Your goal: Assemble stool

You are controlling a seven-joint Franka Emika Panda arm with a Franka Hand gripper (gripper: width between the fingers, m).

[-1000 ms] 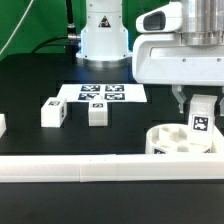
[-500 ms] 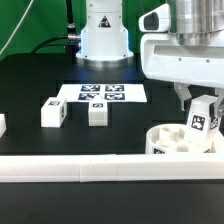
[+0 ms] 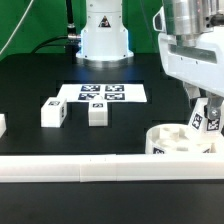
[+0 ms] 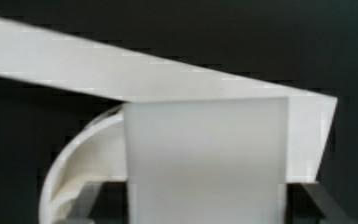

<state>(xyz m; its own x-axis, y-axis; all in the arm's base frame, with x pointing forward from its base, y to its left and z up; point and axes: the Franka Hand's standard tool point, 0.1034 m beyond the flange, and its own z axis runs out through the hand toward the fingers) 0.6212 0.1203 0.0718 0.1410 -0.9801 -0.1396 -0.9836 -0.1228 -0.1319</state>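
The round white seat disc [image 3: 180, 140] lies at the exterior view's right, against the front rail. My gripper [image 3: 206, 112] is shut on a white leg block [image 3: 209, 118] with a tag on its face, held tilted with its foot in the disc's far right part. In the wrist view the leg block [image 4: 211, 160] fills the space between the dark fingers [image 4: 99, 200], with the disc's curved rim [image 4: 83, 150] beside it. Two more leg blocks, one [image 3: 53, 113] and the other [image 3: 97, 113], stand on the black table to the left.
A long white border rail [image 3: 90, 170] runs along the front edge; it also crosses the wrist view [image 4: 87, 70]. The marker board [image 3: 102, 93] lies at mid table. The robot base [image 3: 103, 35] stands behind it. A small white piece [image 3: 2, 125] shows at the left edge.
My gripper has turned in place with the leg block, which now tilts more and sits in the disc's right side.
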